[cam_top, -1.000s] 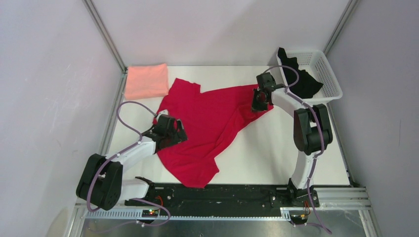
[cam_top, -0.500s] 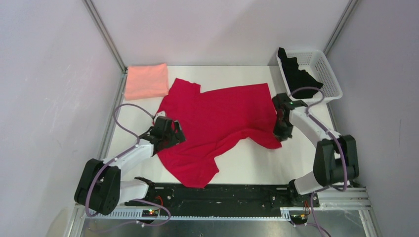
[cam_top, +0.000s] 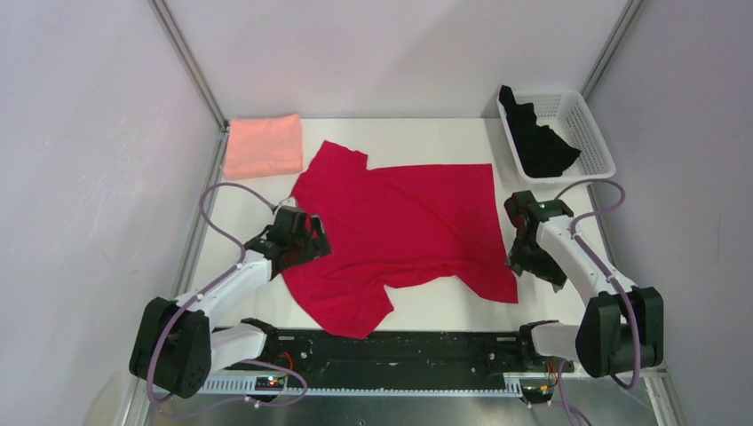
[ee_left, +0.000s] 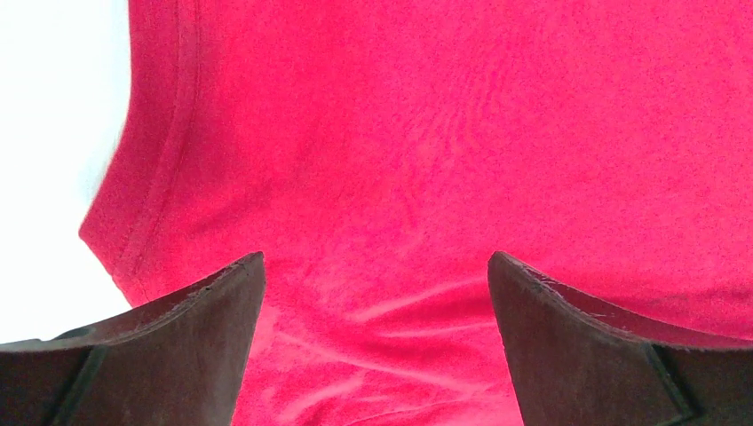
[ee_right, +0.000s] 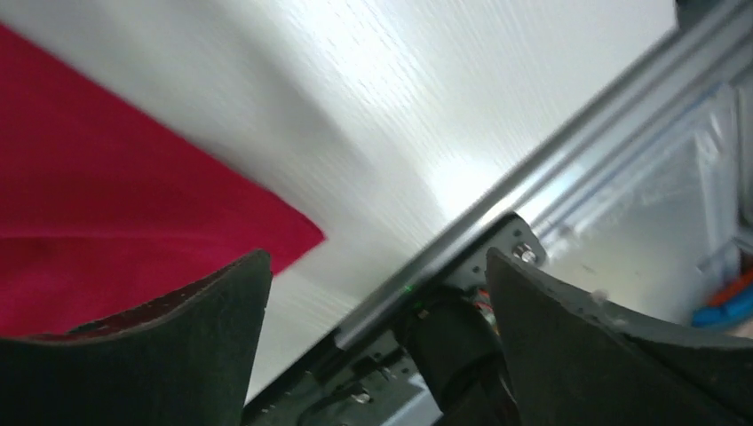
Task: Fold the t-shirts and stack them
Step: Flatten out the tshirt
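A bright red t-shirt lies spread on the white table, wrinkled along its near edge, and it fills the left wrist view. My left gripper hovers open over the shirt's left side, nothing between its fingers. My right gripper stands open beside the shirt's near right corner, holding nothing. A folded salmon-pink t-shirt rests at the back left. A black t-shirt lies crumpled in the basket.
The white mesh basket stands at the back right corner. A metal frame rail runs along the table's near edge, close to the right gripper. Frame posts rise at the back corners.
The right gripper dragged the shirt's right edge toward the near right, spreading the shirt flat, then opened and let the cloth go. The left gripper stayed open in place.
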`<action>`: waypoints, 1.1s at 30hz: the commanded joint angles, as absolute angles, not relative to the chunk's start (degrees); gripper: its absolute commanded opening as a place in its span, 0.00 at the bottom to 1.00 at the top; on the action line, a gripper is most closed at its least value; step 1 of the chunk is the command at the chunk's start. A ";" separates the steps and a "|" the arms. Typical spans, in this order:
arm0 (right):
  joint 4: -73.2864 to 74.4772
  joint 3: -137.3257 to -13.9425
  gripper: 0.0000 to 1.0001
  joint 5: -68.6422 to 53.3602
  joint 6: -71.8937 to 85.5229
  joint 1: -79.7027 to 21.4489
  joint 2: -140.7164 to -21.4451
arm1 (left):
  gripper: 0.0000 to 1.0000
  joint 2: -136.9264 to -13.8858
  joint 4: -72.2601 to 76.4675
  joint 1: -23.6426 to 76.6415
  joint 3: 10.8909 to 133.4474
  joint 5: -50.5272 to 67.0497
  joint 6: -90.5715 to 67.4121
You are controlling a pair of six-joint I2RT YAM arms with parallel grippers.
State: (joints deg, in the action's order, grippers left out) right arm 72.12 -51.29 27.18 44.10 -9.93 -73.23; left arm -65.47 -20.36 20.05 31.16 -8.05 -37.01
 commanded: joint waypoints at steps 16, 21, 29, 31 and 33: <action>10.23 -62.05 0.99 -5.63 30.92 -13.93 -98.00 | 1.00 -91.17 -19.03 15.50 55.30 -6.51 -29.18; 11.29 -64.74 1.00 -7.58 31.46 -10.42 -105.82 | 1.00 -99.31 -19.10 13.71 60.44 -3.17 -28.24; 20.63 -73.60 0.99 -4.94 30.63 -5.54 -112.24 | 1.00 -111.55 -20.29 8.11 73.42 1.70 -26.40; 22.71 -76.05 0.99 -6.02 29.04 -4.81 -114.01 | 1.00 -114.73 -21.47 7.04 77.78 3.68 -25.64; 23.42 -78.23 0.99 -6.93 27.14 -4.57 -115.24 | 1.00 -117.83 -24.40 6.17 82.69 8.61 -24.23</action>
State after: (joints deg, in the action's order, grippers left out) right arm 17.45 -74.48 -7.25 31.18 -5.74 -111.59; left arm -111.98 -21.02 8.36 75.22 0.95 -27.94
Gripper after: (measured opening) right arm 0.993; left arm 0.996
